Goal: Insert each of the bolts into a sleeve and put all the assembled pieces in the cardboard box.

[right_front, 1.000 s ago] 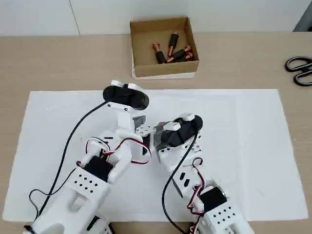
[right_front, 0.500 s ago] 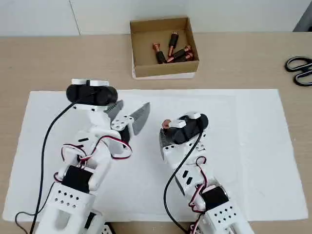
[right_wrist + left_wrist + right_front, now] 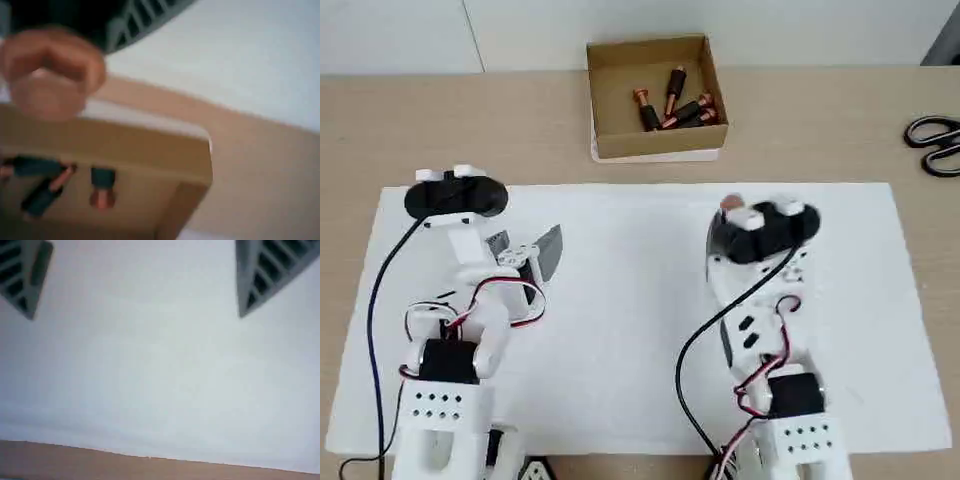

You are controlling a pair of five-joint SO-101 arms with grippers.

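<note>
One copper-headed bolt-and-sleeve piece (image 3: 730, 204) sits pinched in the right end effector (image 3: 725, 214), right of centre, short of the open brown cardboard box (image 3: 658, 140) at top centre, where several finished pieces (image 3: 672, 104) lie. The left end effector (image 3: 525, 248) gapes wide at centre-left. The piece looks light, stiff, smooth and round, so grip the sleeve's middle or the bolt may slide out.

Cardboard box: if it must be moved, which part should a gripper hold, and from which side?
Likely the cardboard box's left wall, from above: it is thin and upright, the top is open, and the assembled pieces lie away from it.
</note>
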